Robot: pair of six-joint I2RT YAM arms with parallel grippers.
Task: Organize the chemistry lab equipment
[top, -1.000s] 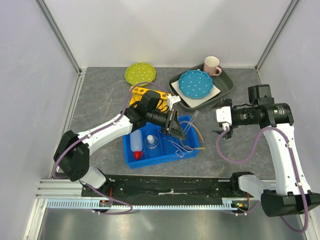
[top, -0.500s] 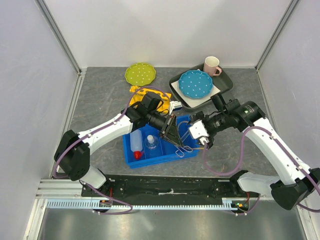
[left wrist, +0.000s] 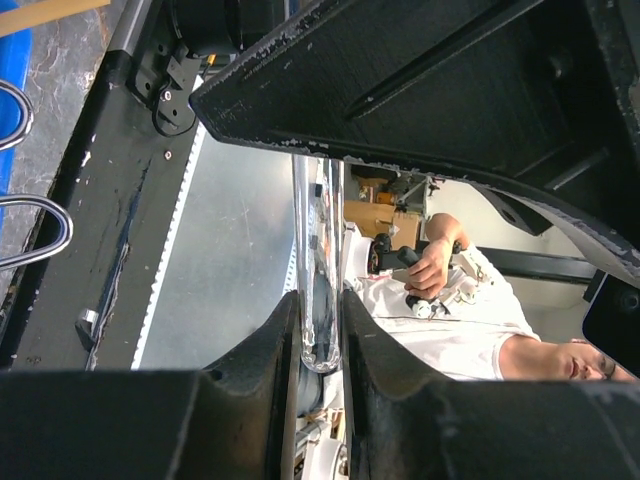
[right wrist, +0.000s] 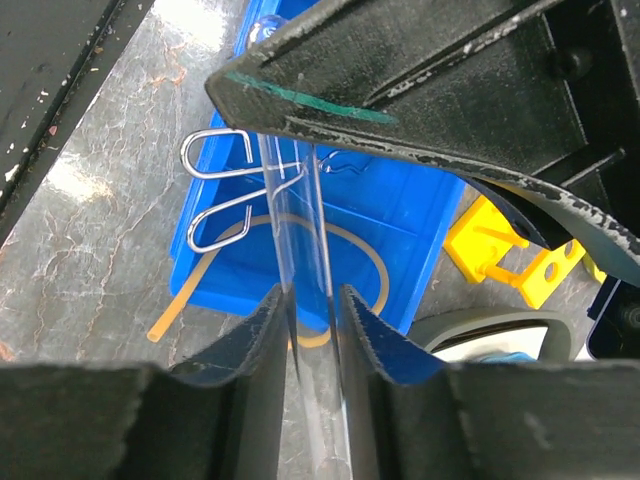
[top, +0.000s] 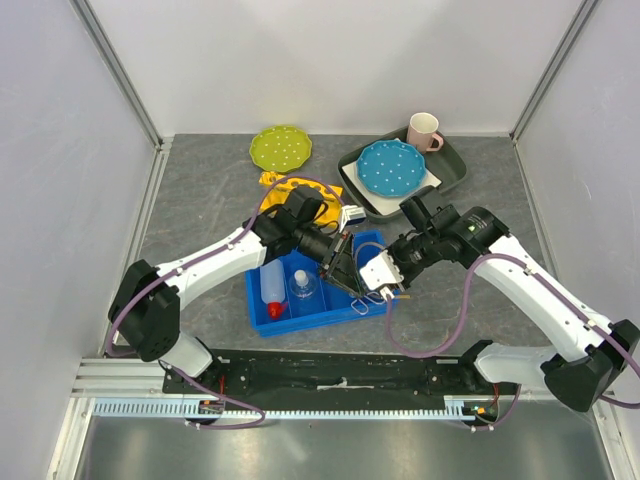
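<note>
1. Left gripper (left wrist: 320,335) is clamped narrow on a clear glass tube (left wrist: 318,240). We see the right gripper (right wrist: 310,320) pinching the same tube, a finger set against either side.
2. We judge the tube light, stiff, slick and easy to break. It wants a gentle hold on the straight wall, and one arm should let go before the other pulls.
3. Between the two arms, the tube hangs above the right half of the blue bin (top: 320,322).
4. Inside the bin, we find the squeeze bottle (top: 272,290) at the left end with the flask (top: 303,287) just beside it. The tongs (right wrist: 235,205) and rubber tubing (right wrist: 372,262) lie in the right half.
5. That bin sits near the near edge of the table (top: 200,200), with a yellow rack (top: 275,185) just beyond its far side.
</note>
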